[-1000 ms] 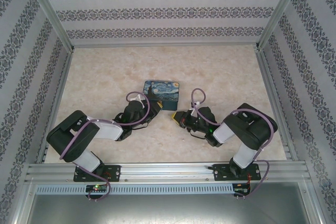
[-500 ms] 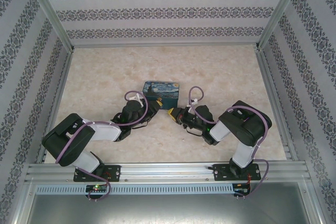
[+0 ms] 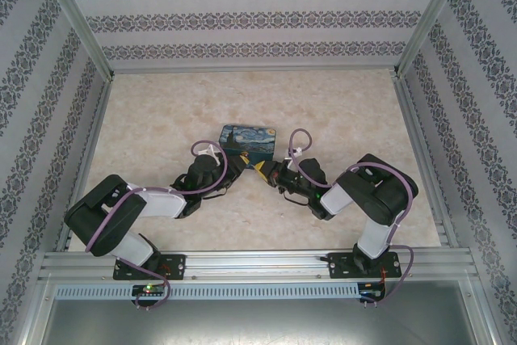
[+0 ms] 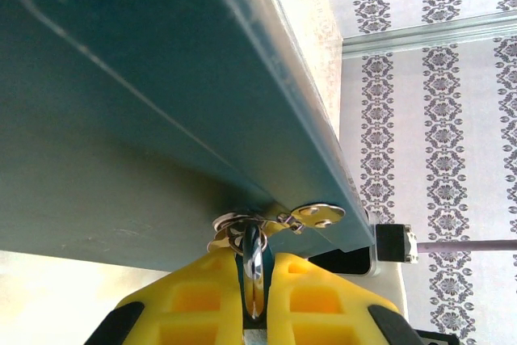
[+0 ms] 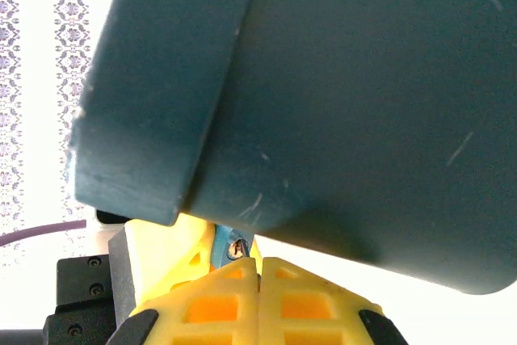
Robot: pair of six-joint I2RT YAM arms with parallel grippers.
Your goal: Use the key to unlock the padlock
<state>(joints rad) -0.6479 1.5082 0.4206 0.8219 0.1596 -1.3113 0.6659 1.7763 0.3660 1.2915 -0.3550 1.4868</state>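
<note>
The tiny padlock (image 5: 229, 246) shows its blue body and keyhole just past my right gripper's (image 5: 258, 264) tips. My left gripper (image 4: 254, 254) is shut on the padlock (image 4: 254, 272), which shows edge-on and silvery between the yellow pads. It hangs at the tin box's silvery hasp (image 4: 317, 215). My right gripper is shut, tips almost at the keyhole. The key is pinched in the seam and largely hidden. In the top view the left gripper (image 3: 240, 165) and the right gripper (image 3: 263, 170) meet at the box's front edge.
The blue-and-yellow painted tin box (image 3: 249, 139) sits mid-table, and its dark side (image 5: 363, 103) looms over both wrist cameras. Patterned walls and aluminium rails (image 3: 81, 30) enclose the table. Purple cables (image 3: 300, 145) loop above each wrist.
My right gripper has moved left and forward until its tips meet the left gripper at the box's front. The box looks shorter front to back, its near edge shifted.
</note>
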